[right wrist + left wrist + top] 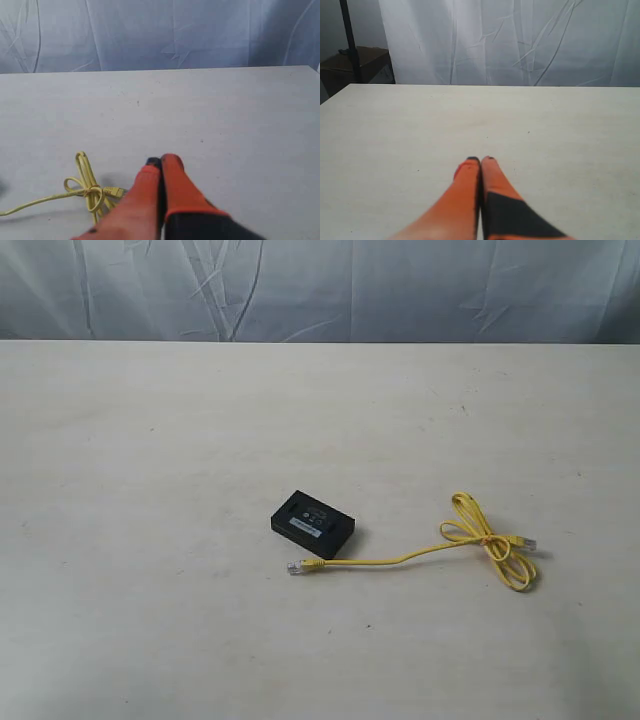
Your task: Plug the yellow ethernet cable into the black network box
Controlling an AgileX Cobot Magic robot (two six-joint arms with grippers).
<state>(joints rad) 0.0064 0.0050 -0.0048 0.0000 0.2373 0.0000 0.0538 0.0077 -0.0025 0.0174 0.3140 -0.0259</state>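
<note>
The black network box [312,524] lies flat near the middle of the table in the exterior view. The yellow ethernet cable [400,558] runs from a clear plug [297,568] just in front of the box to a tied loop [490,540] further right, with its other plug [526,541] beside the loop. Neither arm shows in the exterior view. In the left wrist view my left gripper [480,160] is shut, empty, over bare table. My right gripper [162,161] is shut and empty too, with the cable's loop [89,190] and a plug [115,191] lying close beside its fingers.
The pale table [150,460] ends at a far edge against a wrinkled white curtain [320,285]. A dark pole [349,40] and a cardboard box [350,62] stand beyond the table's corner in the left wrist view.
</note>
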